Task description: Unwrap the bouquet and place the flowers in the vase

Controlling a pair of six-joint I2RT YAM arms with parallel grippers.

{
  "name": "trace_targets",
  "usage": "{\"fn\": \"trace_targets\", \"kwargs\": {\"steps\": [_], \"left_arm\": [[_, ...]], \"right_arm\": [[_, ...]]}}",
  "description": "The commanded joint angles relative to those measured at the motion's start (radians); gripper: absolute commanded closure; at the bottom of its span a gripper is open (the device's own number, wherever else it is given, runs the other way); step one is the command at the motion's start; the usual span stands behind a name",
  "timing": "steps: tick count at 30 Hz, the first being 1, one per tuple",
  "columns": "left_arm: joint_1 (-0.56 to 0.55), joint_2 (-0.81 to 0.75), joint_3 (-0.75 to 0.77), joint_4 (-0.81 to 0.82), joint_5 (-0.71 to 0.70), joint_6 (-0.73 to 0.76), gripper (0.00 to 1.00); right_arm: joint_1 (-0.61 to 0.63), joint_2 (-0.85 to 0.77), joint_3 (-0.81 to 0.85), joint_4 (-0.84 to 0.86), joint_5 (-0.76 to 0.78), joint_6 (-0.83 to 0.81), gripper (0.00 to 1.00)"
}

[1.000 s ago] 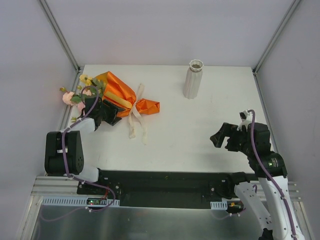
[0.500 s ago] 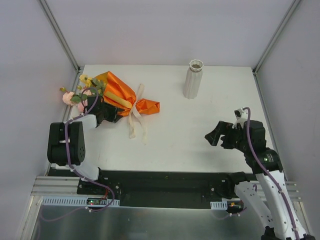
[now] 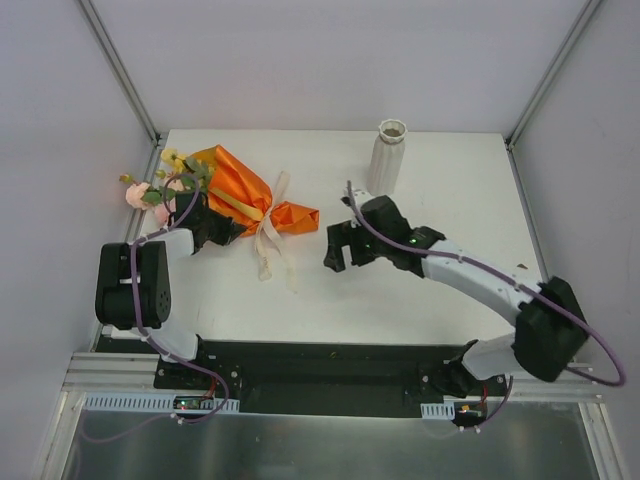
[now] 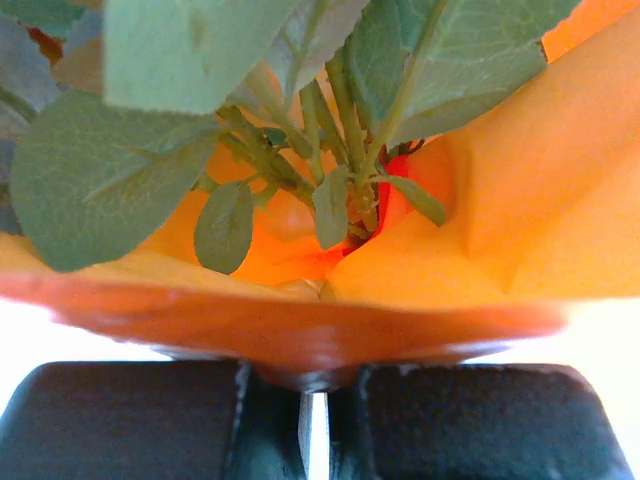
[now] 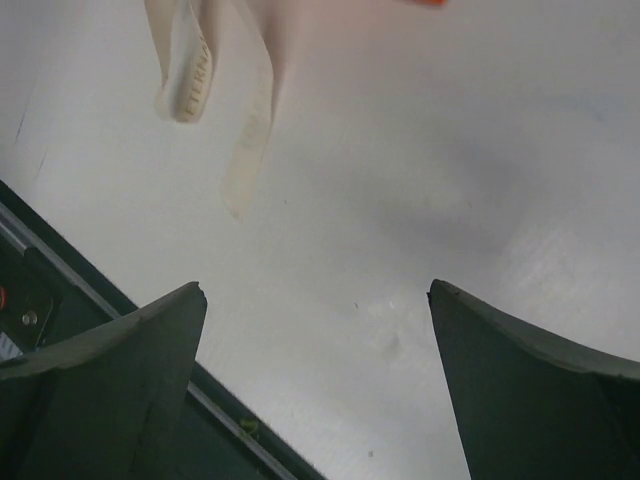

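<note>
One fold of orange paper [image 4: 500, 240] on the bouquet [image 3: 235, 185], at the table's [image 3: 400, 290] far left, sits pinched in my closed left gripper [image 3: 218, 228], and since I judge the wrap light, soft and tearable, my wide-open, empty right gripper [image 3: 338, 252] should take the limp ribbon tails [image 3: 268, 245].

The orange-paper bouquet [image 3: 238, 188] lies on its side far left, cream ribbon [image 3: 268, 238] round its neck, pink and yellow flowers [image 3: 160, 182] pointing left, well apart from the upright ribbed white vase [image 3: 386, 160].
</note>
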Motion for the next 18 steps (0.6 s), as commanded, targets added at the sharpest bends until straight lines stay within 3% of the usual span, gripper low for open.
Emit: {"fn": "trace_targets", "kwargs": {"steps": [1, 4, 12, 18], "left_arm": [[-0.005, -0.057, -0.047, -0.012, 0.036, 0.021, 1.0], [-0.008, -0.095, -0.098, -0.014, 0.055, 0.021, 1.0], [-0.014, -0.149, -0.145, -0.017, 0.127, 0.007, 1.0], [-0.018, -0.165, -0.155, -0.018, 0.176, 0.007, 1.0]], "right_arm": [[0.091, 0.186, 0.163, 0.261, 0.058, -0.044, 0.03], [0.115, 0.339, 0.234, 0.327, 0.057, -0.021, 0.01], [0.16, 0.51, 0.209, 0.6, 0.073, 0.071, 0.18], [0.22, 0.608, 0.241, 0.654, 0.136, 0.04, 0.16]]}}
